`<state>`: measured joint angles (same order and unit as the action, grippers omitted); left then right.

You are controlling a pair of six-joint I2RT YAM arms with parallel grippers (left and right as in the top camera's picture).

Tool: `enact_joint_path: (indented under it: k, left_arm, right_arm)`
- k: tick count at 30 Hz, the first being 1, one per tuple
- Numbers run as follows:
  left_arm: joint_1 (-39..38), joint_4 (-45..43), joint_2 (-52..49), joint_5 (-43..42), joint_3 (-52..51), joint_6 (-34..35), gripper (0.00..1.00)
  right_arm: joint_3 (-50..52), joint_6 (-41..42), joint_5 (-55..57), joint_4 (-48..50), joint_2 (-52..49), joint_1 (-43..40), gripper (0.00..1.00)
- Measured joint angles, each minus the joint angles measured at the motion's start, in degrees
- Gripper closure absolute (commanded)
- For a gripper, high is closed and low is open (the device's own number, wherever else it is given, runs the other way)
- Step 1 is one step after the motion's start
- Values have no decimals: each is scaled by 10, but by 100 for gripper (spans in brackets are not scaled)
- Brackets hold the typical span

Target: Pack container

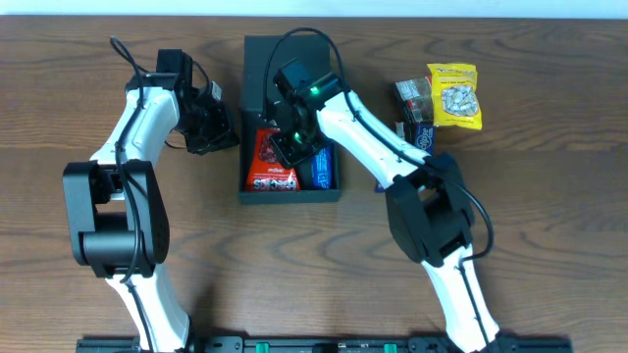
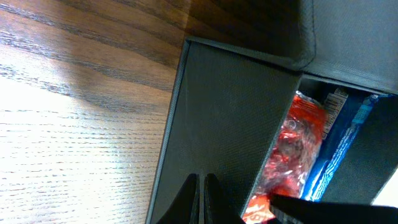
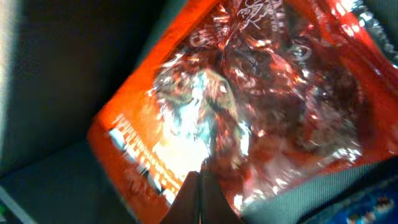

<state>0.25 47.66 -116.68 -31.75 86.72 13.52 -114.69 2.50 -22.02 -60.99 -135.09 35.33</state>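
Note:
The container (image 1: pixel 257 191) is a dark box with its flap lid (image 1: pixel 260 59) open at the back. Inside lie a red snack packet (image 1: pixel 272 165) and, to its right, a blue packet (image 1: pixel 320 169). My right gripper (image 1: pixel 290 147) is down inside the box, shut, its tips (image 3: pixel 199 186) right over the crinkled red packet (image 3: pixel 249 93), with nothing seen between the fingers. My left gripper (image 1: pixel 228 129) is shut too. Its fingers (image 2: pixel 189 199) rest against the outside of the container's left wall (image 2: pixel 217 118). Past that wall the red packet (image 2: pixel 292 146) and blue packet (image 2: pixel 339 149) show.
To the right of the box, a yellow snack packet (image 1: pixel 454 95), a small dark packet (image 1: pixel 412 98) and a blue-white packet (image 1: pixel 423 134) lie on the wooden table (image 1: pixel 549 216). The right arm (image 1: pixel 363 137) stretches over the box's right rim.

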Motion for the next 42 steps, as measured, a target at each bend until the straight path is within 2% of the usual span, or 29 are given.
enact_joint_path:
  k: [12, 21, 27, 42]
  left_arm:
    - [0, 0, 0, 0, 0, 0, 94]
    - [0, 0, 0, 0, 0, 0, 94]
    - [0, -1, 0, 0, 0, 0, 94]
    - [0, -3, 0, 0, 0, 0, 94]
  right_arm:
    - [0, 0, 11, 30, -21, 0, 99]
    - [-31, -1, 12, 28, -17, -6, 99]
    - [-34, -2, 50, 2, -8, -24, 99]
    - [-34, -1, 54, 45, -23, -23, 99]
